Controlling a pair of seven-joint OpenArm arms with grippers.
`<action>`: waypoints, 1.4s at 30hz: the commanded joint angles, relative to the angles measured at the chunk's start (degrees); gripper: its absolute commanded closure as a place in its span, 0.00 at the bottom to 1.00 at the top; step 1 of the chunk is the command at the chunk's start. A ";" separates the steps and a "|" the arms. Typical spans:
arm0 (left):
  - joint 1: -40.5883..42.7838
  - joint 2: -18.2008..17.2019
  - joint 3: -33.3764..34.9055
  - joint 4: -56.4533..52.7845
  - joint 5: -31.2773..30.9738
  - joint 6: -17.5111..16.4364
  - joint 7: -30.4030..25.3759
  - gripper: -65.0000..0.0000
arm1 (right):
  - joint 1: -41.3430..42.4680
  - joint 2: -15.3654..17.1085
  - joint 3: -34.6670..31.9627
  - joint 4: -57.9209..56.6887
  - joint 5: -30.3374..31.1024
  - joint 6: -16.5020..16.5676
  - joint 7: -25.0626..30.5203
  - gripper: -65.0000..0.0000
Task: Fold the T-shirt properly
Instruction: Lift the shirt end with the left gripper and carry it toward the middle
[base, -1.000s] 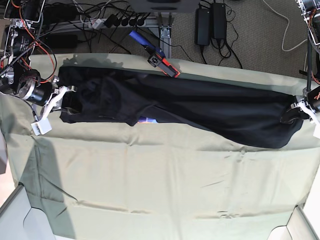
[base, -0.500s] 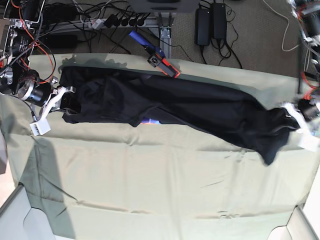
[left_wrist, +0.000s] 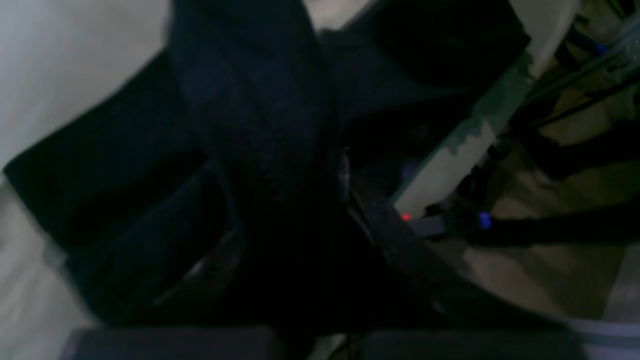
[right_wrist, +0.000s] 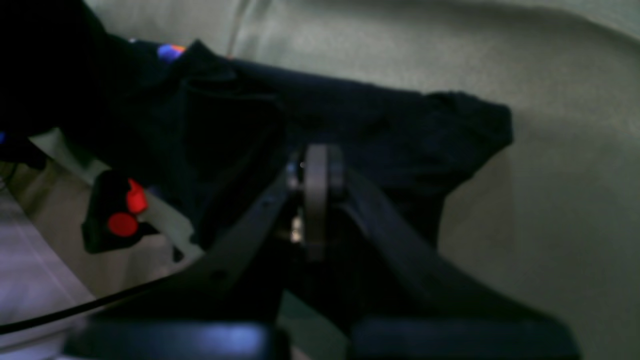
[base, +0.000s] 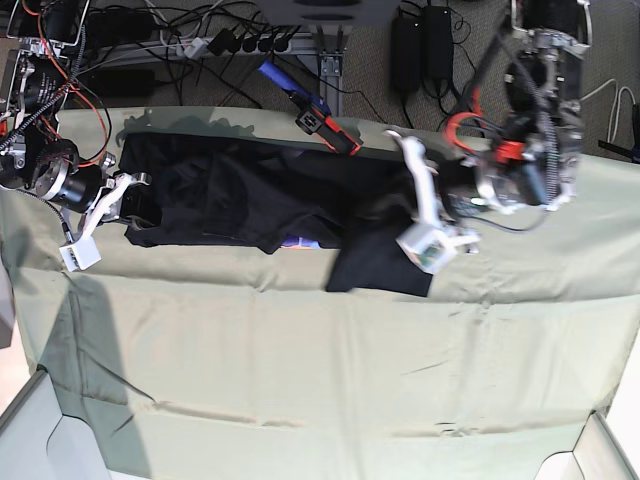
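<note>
A: Base view? 
B: T-shirt (base: 250, 195) is lying along the green cloth's (base: 320, 370) far side, left gripper (base: 425, 205) pinching its folded-over end mid-table.

A: Wrists? 
B: Right gripper (right_wrist: 312, 165) is shut on nothing above the shirt; left view's too dark to tell.

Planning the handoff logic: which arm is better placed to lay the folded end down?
Left. The left gripper holds the T-shirt end above the middle; the right gripper only hovers empty over the far end.
</note>
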 joint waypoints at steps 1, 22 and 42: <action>-0.76 0.37 1.31 0.90 0.72 -0.69 -2.60 1.00 | 0.74 0.94 0.52 0.94 0.87 4.68 0.92 1.00; -1.86 4.17 12.26 -5.44 4.07 -0.69 -6.78 0.45 | 0.76 0.94 0.52 0.94 1.53 4.68 0.74 1.00; -1.51 4.68 4.04 0.13 9.27 0.68 -7.17 0.53 | 0.79 0.94 0.63 0.94 -0.50 4.66 1.40 1.00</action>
